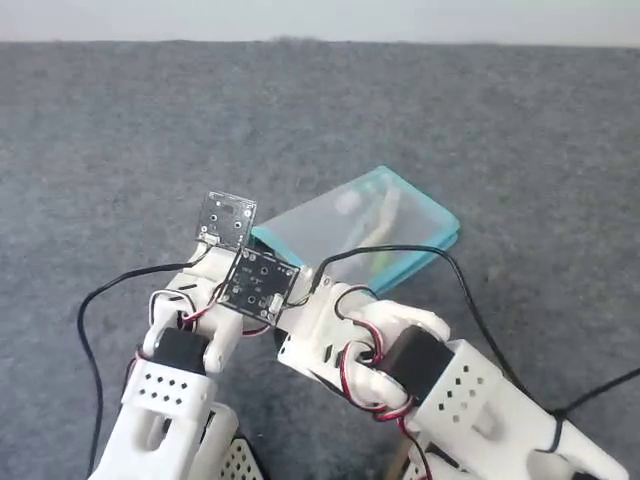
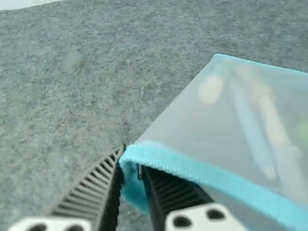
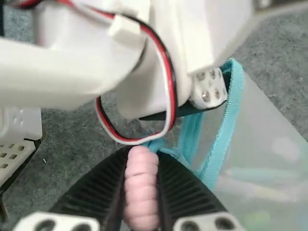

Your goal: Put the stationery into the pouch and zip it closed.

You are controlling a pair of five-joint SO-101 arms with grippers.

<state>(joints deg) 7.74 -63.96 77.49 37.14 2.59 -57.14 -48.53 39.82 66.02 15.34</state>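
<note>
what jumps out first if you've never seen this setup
The see-through pouch with turquoise edging, lying on the grey mat with pens inside, draws the eye first. At its end nearer the arms' bases, the left gripper pinches a turquoise corner, and the right gripper clamps a ribbed pink zip pull.

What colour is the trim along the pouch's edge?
Turquoise. The pouch trim shows best in the left wrist view.
</note>
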